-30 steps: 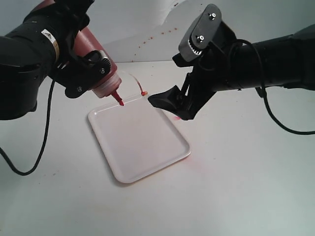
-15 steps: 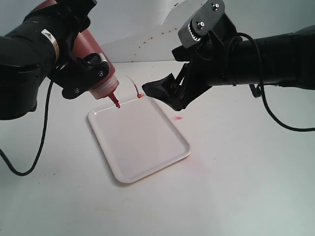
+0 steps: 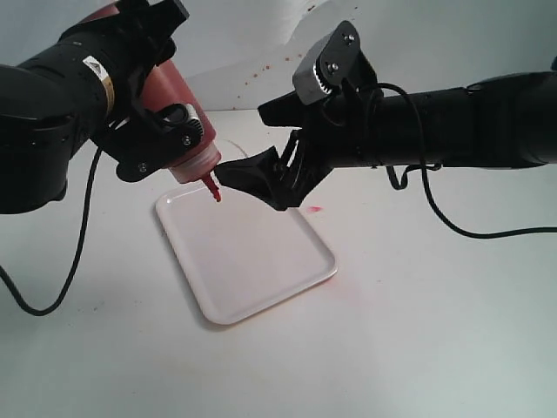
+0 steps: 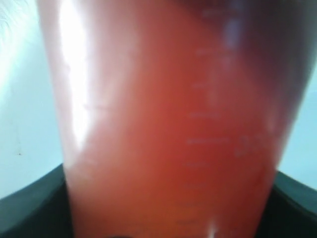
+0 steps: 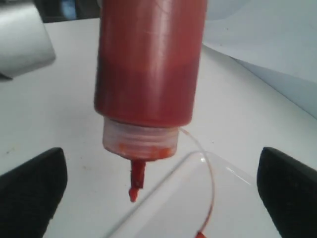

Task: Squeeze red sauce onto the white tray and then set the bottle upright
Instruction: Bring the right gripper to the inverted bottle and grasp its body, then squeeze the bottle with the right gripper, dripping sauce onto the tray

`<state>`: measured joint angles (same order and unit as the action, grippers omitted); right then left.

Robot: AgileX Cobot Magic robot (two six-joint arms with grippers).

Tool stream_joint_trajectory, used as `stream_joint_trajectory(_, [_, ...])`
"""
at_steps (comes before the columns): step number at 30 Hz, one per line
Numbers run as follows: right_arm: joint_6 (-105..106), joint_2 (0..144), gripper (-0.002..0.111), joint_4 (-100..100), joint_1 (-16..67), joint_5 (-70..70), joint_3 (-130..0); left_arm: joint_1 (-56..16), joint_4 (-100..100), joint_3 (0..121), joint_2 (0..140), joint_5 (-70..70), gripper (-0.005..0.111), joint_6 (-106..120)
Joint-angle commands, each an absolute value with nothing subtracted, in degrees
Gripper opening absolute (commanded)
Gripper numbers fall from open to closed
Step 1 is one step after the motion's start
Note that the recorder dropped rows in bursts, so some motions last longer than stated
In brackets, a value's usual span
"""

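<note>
Looking across the table [image 3: 418, 331], I have the bottle [image 3: 178, 122] upside down and tilted in the left gripper [image 3: 165, 139]. Its jaws are pinching the body above the whitish cap [image 5: 139, 141]. The nozzle [image 3: 213, 187] hangs high above the white tray [image 3: 261, 261], not touching. I see no drops on the tray. The red sauce [image 5: 148, 84] is mostly inside the bottle and fills most of what the left wrist view shows, so I judge the bottle fairly heavy for its size.

The right gripper [image 3: 242, 146] sits just right of the nozzle with its jaws spread wide. In its wrist view, one finger stands on each side of the bottle, well apart from it.

I expect the walls to be soft and to give readily, so a gentle pinch at mid-body should push sauce out, while a hard one would spurt. The plastic looks smooth and glossy and may slip, so I'd hold the broad cylinder and not the stiff cap. The thin tether [image 5: 210, 183] dangles beside the nozzle and could snag a finger. Being tall and narrow, the bottle may topple unless it is set down squarely on its base. A pink smear [image 3: 314, 209] lies right of the tray.
</note>
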<state>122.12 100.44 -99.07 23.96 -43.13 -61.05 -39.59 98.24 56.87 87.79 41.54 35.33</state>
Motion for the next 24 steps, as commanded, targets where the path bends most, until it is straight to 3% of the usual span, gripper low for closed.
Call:
stream_joint_trajectory(1, [122.9,103.1,0.095,-99.9,24.0,-46.7,-62.8,-40.1,99.9,57.7,87.3,40.3,0.0,34.8])
stream_joint_trajectory(19, [118.9,109.6,0.093,-99.9,24.0,-51.2,-70.1,-40.1,99.9,57.7,87.3,38.6,0.0,34.9])
stream_joint_trajectory(24, [119.1,109.7,0.09,-99.9,24.0,-44.9,-70.1,-40.1,99.9,57.7,87.3,38.6,0.0,34.9])
